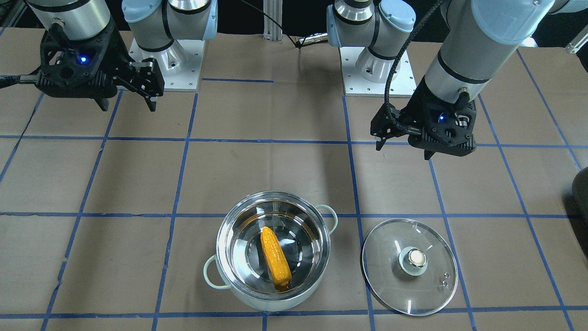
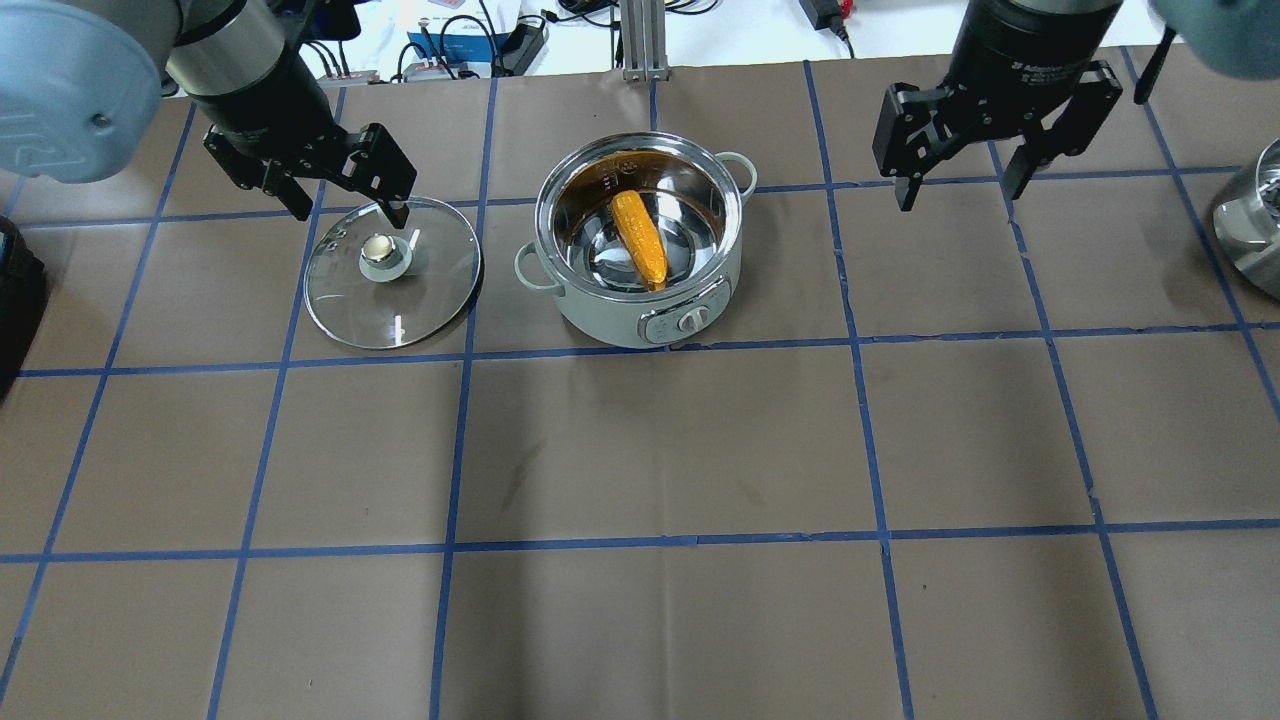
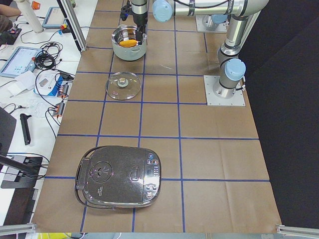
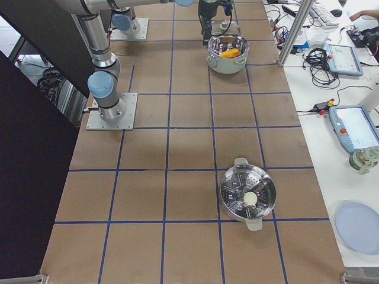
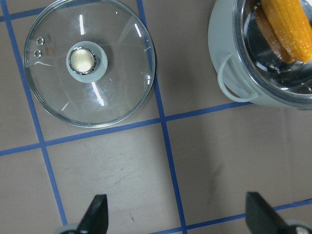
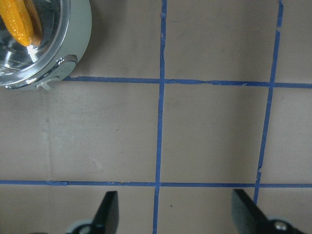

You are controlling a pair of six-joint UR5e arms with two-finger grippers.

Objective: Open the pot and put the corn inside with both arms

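Note:
The steel pot with mint handles stands open on the table. The yellow corn lies inside it, also in the overhead view. The glass lid lies flat on the table beside the pot, on the robot's left. My left gripper is open and empty, raised above the lid's far edge; its wrist view shows the lid and pot below. My right gripper is open and empty, raised over bare table to the pot's right.
A black rice cooker sits at the table's left end. A steel steamer pot sits at the right end, its edge showing in the overhead view. Blue tape lines grid the brown table.

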